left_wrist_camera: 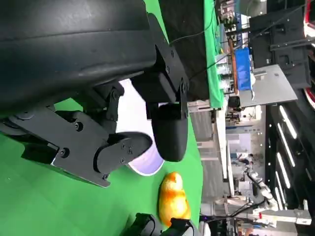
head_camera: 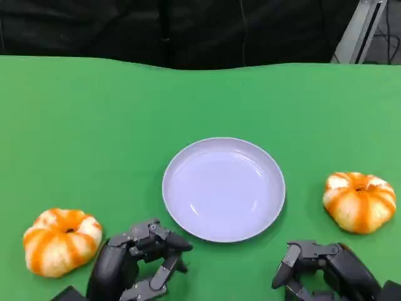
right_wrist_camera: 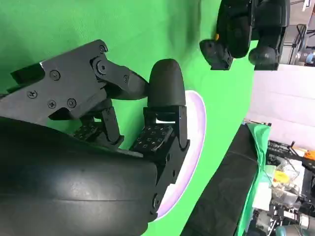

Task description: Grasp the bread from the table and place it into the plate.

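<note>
Green table (head_camera: 94, 125) w/ white plate (head_camera: 223, 189) in the middle, nothing in it. Two orange-and-white striped bread pieces: left bread (head_camera: 61, 241) near the table's front-left corner, right bread (head_camera: 359, 200) just right of the plate, well apart from its rim. Black backdrop behind the table; metal frame at top right.

Left hand (head_camera: 135, 263) sits btwn left bread and plate, fingers apart and bent, holding nothing, not touching either. Right hand (head_camera: 322, 268) is below right bread, near but apart from it, fingers parted, nothing held.
</note>
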Robot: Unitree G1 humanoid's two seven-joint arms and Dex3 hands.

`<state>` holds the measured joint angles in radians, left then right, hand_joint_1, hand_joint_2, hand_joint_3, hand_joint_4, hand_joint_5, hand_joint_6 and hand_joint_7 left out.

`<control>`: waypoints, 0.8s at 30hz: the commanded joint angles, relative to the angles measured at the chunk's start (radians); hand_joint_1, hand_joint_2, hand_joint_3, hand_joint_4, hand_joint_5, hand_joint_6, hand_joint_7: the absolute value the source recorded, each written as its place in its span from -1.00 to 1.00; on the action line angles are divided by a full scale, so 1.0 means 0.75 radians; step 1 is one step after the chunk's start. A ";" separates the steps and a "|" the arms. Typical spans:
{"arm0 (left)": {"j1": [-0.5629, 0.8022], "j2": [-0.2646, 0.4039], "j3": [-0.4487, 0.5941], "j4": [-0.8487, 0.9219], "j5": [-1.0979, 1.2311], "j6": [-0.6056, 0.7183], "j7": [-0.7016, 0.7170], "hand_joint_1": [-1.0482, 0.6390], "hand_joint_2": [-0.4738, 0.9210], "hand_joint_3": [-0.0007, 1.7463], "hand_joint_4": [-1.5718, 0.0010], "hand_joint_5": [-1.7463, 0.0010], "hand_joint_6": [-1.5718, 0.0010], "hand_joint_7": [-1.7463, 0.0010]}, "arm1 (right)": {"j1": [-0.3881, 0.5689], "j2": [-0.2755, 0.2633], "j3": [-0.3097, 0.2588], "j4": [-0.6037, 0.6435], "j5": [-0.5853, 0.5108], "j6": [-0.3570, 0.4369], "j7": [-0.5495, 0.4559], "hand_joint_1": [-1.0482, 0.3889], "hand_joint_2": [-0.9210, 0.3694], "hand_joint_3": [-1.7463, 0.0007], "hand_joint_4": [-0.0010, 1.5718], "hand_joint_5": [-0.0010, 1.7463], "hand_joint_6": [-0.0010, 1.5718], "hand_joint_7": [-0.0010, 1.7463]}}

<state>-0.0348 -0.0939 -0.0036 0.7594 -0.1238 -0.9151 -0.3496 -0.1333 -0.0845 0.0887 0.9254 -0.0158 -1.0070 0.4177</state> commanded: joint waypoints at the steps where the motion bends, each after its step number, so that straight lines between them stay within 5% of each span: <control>1: 0.039 0.004 0.009 -0.077 -0.065 0.068 -0.025 0.05 0.91 -0.61 -0.43 0.73 -0.39 0.96 | 0.001 -0.014 -0.010 -0.009 0.007 0.004 -0.010 0.24 -0.63 0.05 0.03 0.67 0.09 0.27; 5: 0.055 0.010 0.007 -0.135 -0.103 0.112 -0.055 0.04 1.00 -0.79 -0.25 0.99 -0.15 1.00 | -0.001 -0.014 -0.009 -0.009 0.009 0.002 -0.006 0.26 -0.63 0.04 0.03 0.67 0.09 0.28; 10: 0.059 0.015 0.009 -0.157 -0.116 0.126 -0.078 -0.04 1.00 -0.82 -0.14 1.00 -0.04 1.00 | -0.001 -0.014 -0.009 -0.009 0.009 0.003 -0.006 0.26 -0.63 0.04 0.04 0.66 0.09 0.27; 15: 0.057 0.066 0.024 -0.232 -0.103 0.098 -0.087 -0.38 1.00 -0.75 0.28 1.00 0.44 1.00 | -0.006 -0.012 -0.009 0.005 0.010 -0.002 -0.002 0.27 -0.63 0.05 0.04 0.66 0.10 0.27; 24: 0.098 0.183 0.077 -0.468 0.032 0.248 0.049 -0.73 1.00 -0.63 0.47 1.00 0.63 1.00 | -0.004 -0.013 -0.008 0.002 0.015 0.002 0.005 0.26 -0.63 0.05 0.04 0.66 0.10 0.28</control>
<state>0.0228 0.0077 0.0337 0.4601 -0.1404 -0.7643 -0.3606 -0.1359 -0.0839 0.0891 0.9249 -0.0165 -1.0068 0.4178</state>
